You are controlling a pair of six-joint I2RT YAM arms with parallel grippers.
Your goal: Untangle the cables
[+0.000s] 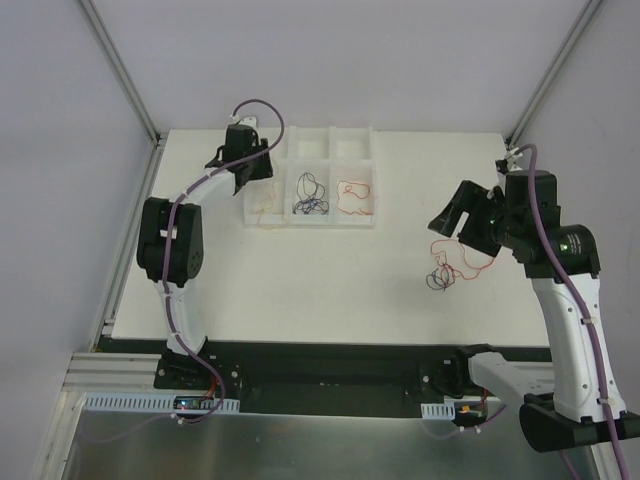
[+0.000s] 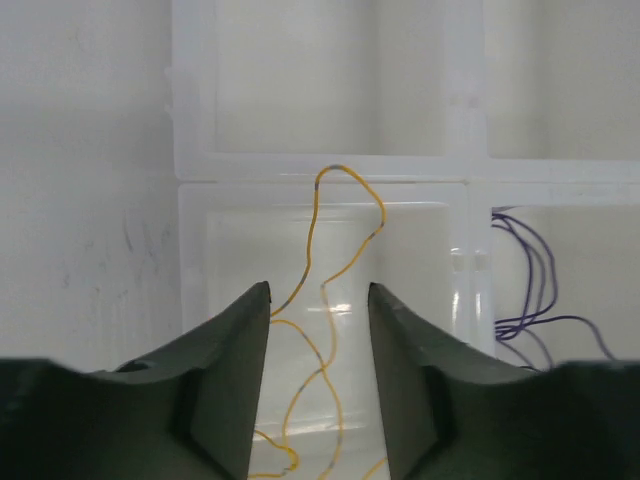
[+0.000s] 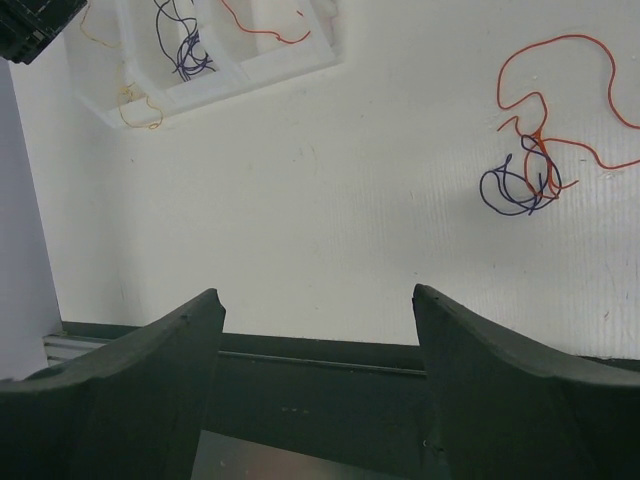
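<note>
— Started at the left?
— Did. Found the left pincer (image 2: 318, 290) poised over the near-left compartment of the white tray (image 1: 330, 160), jaws apart, clamped on nothing. Saw a tan wire (image 2: 312, 235) lying loose in that compartment, directly below.
— And further along the tray?
— Counted dark blue-purple wires (image 1: 309, 197) in the near-middle compartment and a red-orange wire (image 1: 352, 190) in the near-right one. Could make out nothing in the far row.
— Located the cables (image 3: 535, 180) to be untangled?
— Spotted them out on the bench (image 1: 300, 290), right of the tray and well apart from it. Red-orange looped through blue-purple, knotted at the near-left end, sprawling toward the far right.
— Nearer to which arm?
— To the right one, plainly. Caught the right pincer (image 3: 315, 292) raised just to the far side of the tangle, jaws wide apart and empty. Judged a long drop toward the near side enough to reach the knot. Reckoned the left arm too far off to help without crossing the bench.
</note>
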